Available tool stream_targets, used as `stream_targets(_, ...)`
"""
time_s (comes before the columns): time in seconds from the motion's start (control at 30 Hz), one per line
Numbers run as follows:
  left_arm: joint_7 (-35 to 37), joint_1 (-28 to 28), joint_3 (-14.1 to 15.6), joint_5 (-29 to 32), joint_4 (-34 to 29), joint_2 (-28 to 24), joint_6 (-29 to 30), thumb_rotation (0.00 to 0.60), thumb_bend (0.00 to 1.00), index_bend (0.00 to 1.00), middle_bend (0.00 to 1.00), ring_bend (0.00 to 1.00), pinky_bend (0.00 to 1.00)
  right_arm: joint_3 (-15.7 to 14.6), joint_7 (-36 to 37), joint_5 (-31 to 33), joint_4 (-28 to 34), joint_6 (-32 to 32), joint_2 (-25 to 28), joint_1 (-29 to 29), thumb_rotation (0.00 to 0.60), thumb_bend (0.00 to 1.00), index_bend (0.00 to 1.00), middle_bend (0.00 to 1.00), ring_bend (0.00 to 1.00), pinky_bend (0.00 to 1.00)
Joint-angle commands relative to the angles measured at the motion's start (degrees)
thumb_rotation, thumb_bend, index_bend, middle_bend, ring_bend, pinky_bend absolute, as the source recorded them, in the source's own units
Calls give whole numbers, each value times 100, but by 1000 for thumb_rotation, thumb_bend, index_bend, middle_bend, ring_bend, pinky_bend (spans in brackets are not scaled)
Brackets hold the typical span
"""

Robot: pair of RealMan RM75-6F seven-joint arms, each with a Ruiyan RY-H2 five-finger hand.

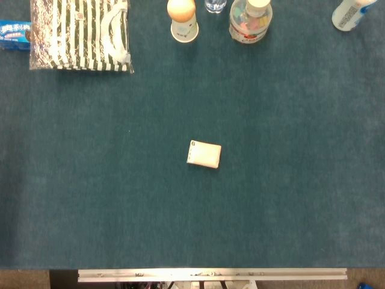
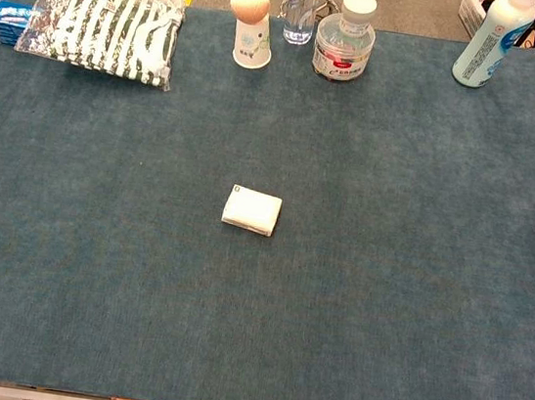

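No hands seen in head or chest view, so neither hand's finger state can be told. Small white packet [image 1: 204,154] lies flat mid-table on blue cloth [image 1: 120,198], long axis roughly left-right, slightly skewed. Nearer arm cannot be judged; direction from hand unknown.

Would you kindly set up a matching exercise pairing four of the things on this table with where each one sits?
Things:
1. small white packet
2. striped bag
3. white bottle
4. paper cup with a ball on top

Places:
A. far right edge
B. middle of the table
C. far edge, next to the clear bottle
D. far left corner

Pairs: 1-B, 2-D, 3-A, 4-C
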State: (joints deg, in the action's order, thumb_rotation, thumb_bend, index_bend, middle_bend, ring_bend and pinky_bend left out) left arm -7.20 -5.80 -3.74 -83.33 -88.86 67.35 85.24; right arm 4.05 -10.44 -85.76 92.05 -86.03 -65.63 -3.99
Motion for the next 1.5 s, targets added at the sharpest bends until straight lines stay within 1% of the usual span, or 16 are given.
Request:
stream_targets(0.03,-21,3,9,-13,-14,5,9,600,393,466,501,386,646,-11,18,8,-8,19,-1,-3,600,222,593,557,415,447)
stream_targets(0.6,-21,-55,78,52,140,135,-227,600,394,467,498,386,646,1,-17,8,136,-66,70,39,600,223,593,557,415,447)
stream_targets(0.87,392,-129,179,-66,126,149,-433,600,393,467,479,386,646,-21,-145,-84,284,-234,98,118,600,223,593,557,415,447)
stream_targets(1.1,464,-166,197,-101,165,185,-482,600,393,467,474,385,646,-48,-229,-62,326,-209,139,144,600,222,592,557,415,447)
stream_targets(1.3,622,-257,244,-165,294,269,-642,600,393,467,473,385,646,-24,-343,-137,485,-444,216,240,600,223,593,557,415,447)
stream_targets(1.5,870,-343,366,-346,312,307,-792,600,393,467,444,346,631,-26,-454,-226,614,-630,261,331,600,223,592,557,415,447)
